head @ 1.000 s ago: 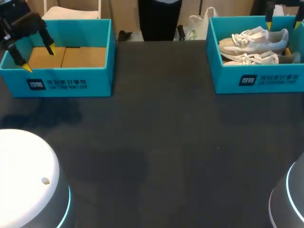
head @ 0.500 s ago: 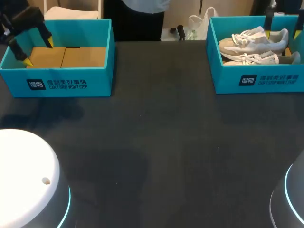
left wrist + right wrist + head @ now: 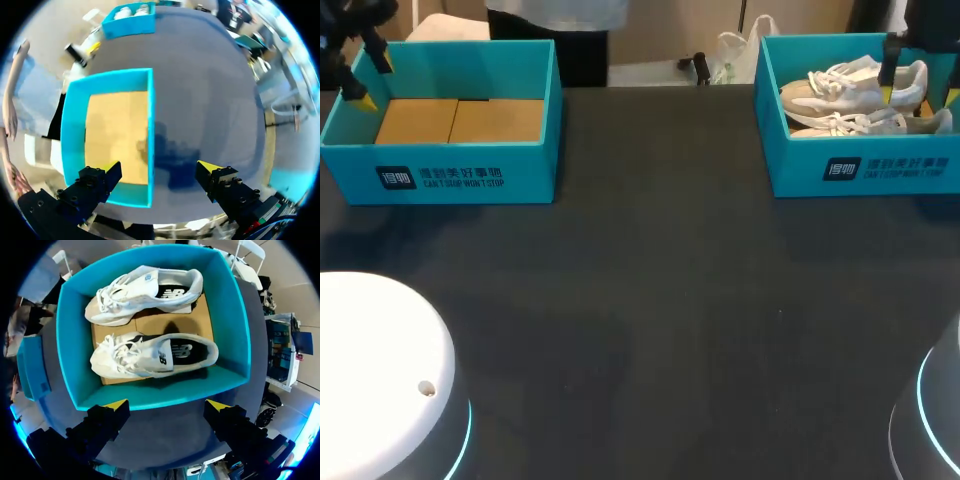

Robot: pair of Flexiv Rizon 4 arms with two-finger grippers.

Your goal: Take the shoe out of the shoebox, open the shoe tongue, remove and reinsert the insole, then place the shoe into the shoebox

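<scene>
Overhead, the right claw (image 3: 167,405): yellow tips spread wide, nothing gripped, neither finger touching anything. Hung above the near wall of the teal shoebox (image 3: 150,399), one tip toward each near corner. Top of the box open, four walls upright.

Just ahead of the tips, inside that wall: the nearer shoe (image 3: 150,357), white, sole down, opening upward, laid lengthwise along the wall. Beyond it, the farther shoe (image 3: 145,290), same white, roughly parallel, close to the far wall. Between the two, and past their heels, strips of brown cardboard floor (image 3: 165,322); on the toe side, only a narrow gap to the box wall.

Likewise at the left claw (image 3: 159,166): fingers wide apart, nothing held. Poised over a near corner of a second teal box (image 3: 107,80), one finger above its inside, the other above the table (image 3: 210,100) outside it. From between the fingers, one side wall running straight ahead. Inside, only a flat brown bottom on show.

Farther out from both claws: dark matte table, a wide stretch of it between the two boxes, these well apart and both set toward the far edge.
</scene>
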